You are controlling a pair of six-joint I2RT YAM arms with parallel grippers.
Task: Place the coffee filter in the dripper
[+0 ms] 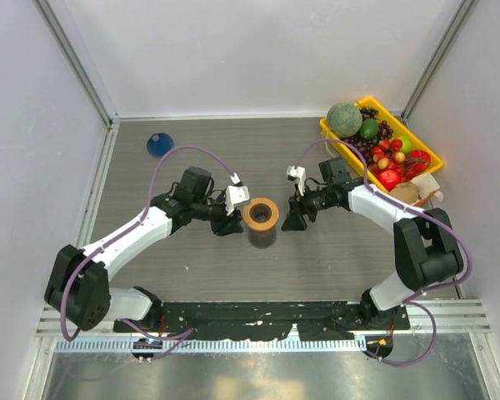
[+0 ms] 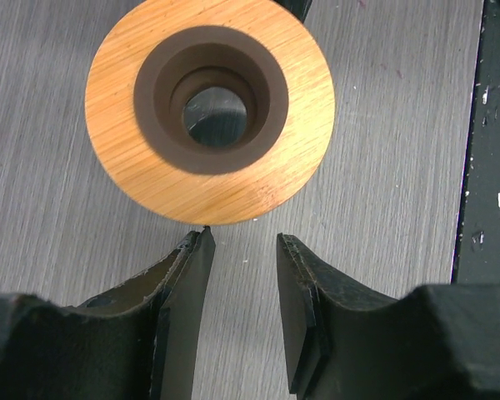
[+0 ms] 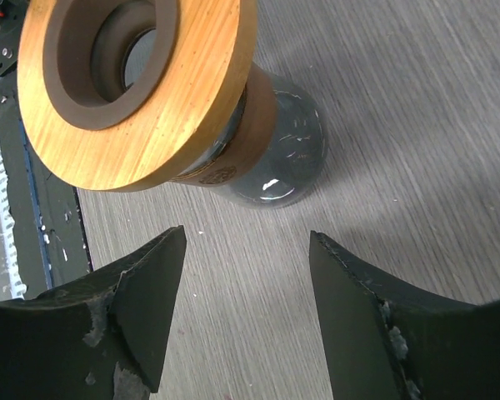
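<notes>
Nearest us, the left gripper (image 2: 243, 240) and right gripper (image 3: 248, 242) flank the dripper (image 1: 261, 217), both with jaws apart and empty. We judge the task hardly begun: next we must find and lift the filter, which we cannot make out for sure. Beyond and left of the dripper a small round blue object (image 1: 159, 144) stands well apart, with room to reach it; beyond and right, the fruit tray (image 1: 326, 127) hugs the wall.
</notes>
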